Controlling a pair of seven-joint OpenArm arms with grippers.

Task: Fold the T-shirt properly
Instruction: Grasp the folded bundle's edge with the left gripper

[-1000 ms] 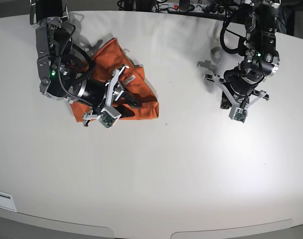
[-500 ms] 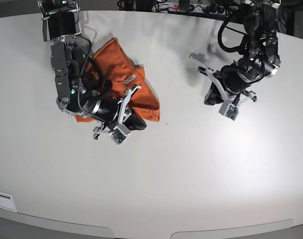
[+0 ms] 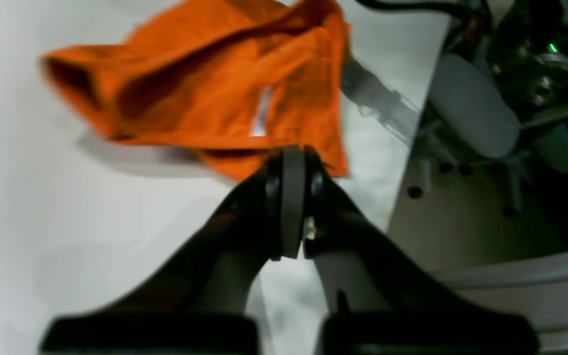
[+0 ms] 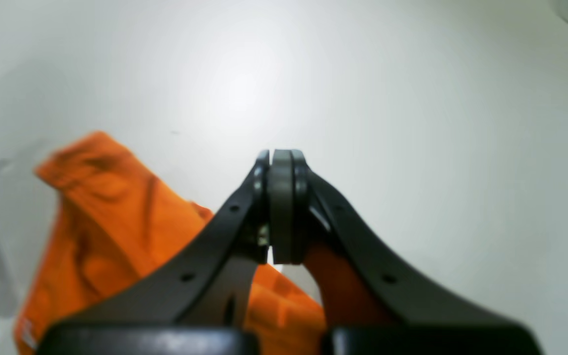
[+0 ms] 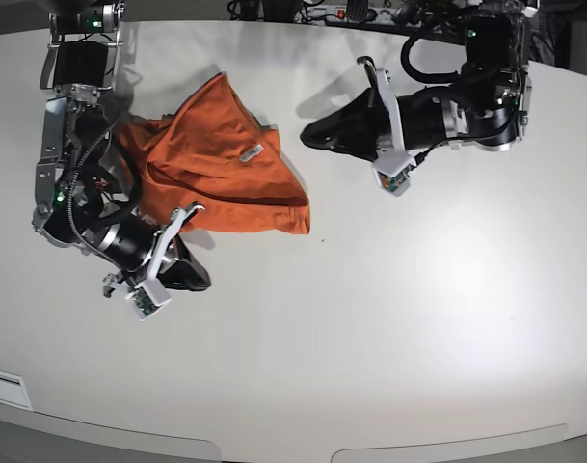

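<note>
The orange T-shirt (image 5: 221, 169) lies crumpled in a heap on the white table (image 5: 389, 318), at the back left. My right gripper (image 5: 201, 280) is shut and empty, just off the heap's near edge. In the right wrist view its closed fingertips (image 4: 281, 162) point over bare table, with the T-shirt (image 4: 101, 227) below and to the left. My left gripper (image 5: 307, 133) is shut and empty, lying low just right of the shirt. From the left wrist view, the gripper (image 3: 291, 155) sits close before the T-shirt (image 3: 205, 84), which shows a small white tag (image 3: 263, 111).
A power strip and cables (image 5: 351, 13) run along the table's back edge. A white label (image 5: 4, 386) sits at the front left corner. The left wrist view shows the table's edge (image 3: 414, 148) and arm hardware (image 3: 476, 118) beyond it.
My right gripper has shut and pulled back off the shirt toward the front left. My left arm has swung left across the table, up to the shirt's right edge.
</note>
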